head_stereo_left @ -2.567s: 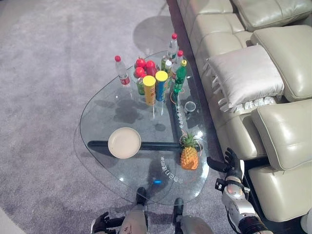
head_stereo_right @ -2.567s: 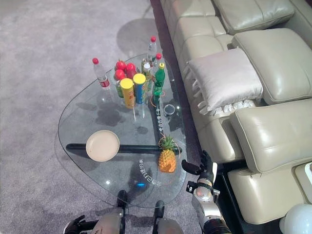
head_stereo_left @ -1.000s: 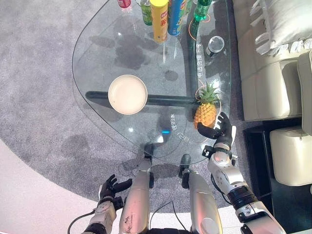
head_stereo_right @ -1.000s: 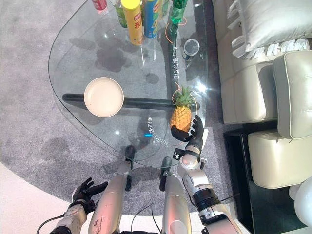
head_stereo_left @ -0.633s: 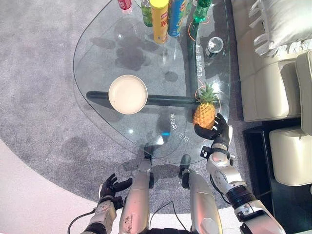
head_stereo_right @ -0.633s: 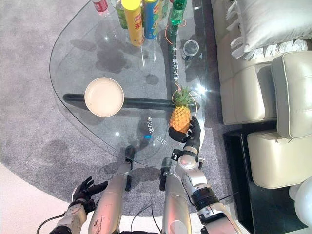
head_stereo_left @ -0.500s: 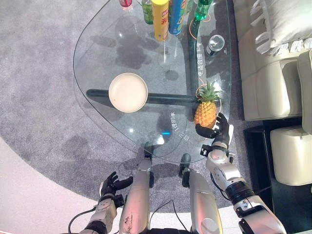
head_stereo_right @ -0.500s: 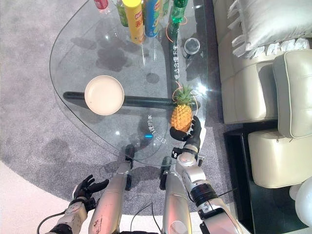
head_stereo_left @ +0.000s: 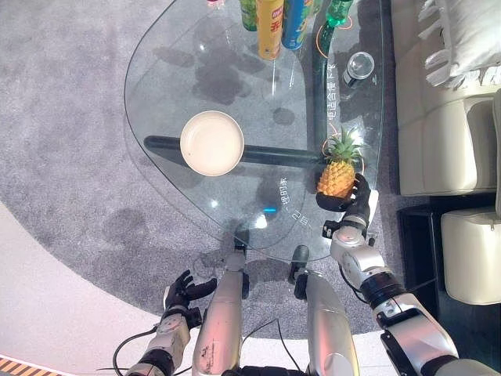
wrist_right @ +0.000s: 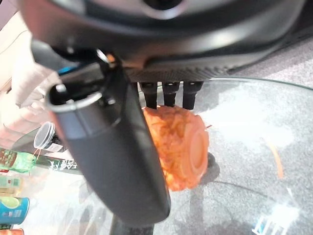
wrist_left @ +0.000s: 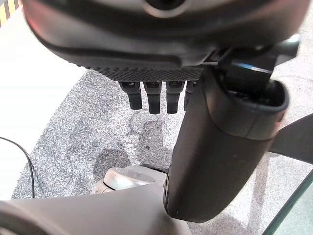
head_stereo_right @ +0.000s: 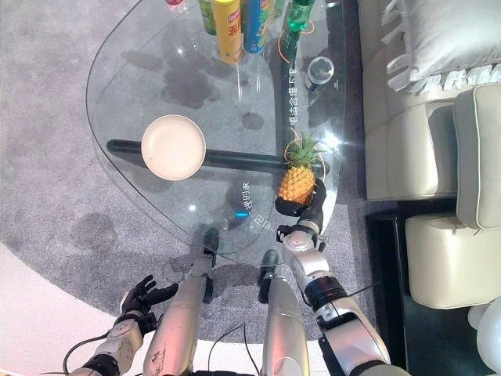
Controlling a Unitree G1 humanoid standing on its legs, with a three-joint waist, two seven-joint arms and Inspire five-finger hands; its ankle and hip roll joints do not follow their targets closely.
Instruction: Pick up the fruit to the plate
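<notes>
White print on glass table [head_stereo_left: 235, 102] (rotated characters), possibly Chinese; unreadable.

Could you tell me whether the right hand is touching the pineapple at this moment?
Touching. In the left eye view the right hand wraps the pineapple at its base; the right wrist view shows its fingers lying on it.

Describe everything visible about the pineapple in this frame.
The pineapple is small, with an orange-yellow patterned body, a flat orange base and a green leafy crown pointing away from the robot. It sits at the glass table's near right edge, well right of the cream plate. The right robot hand cups its base end, thumb and fingers on either side.
</notes>
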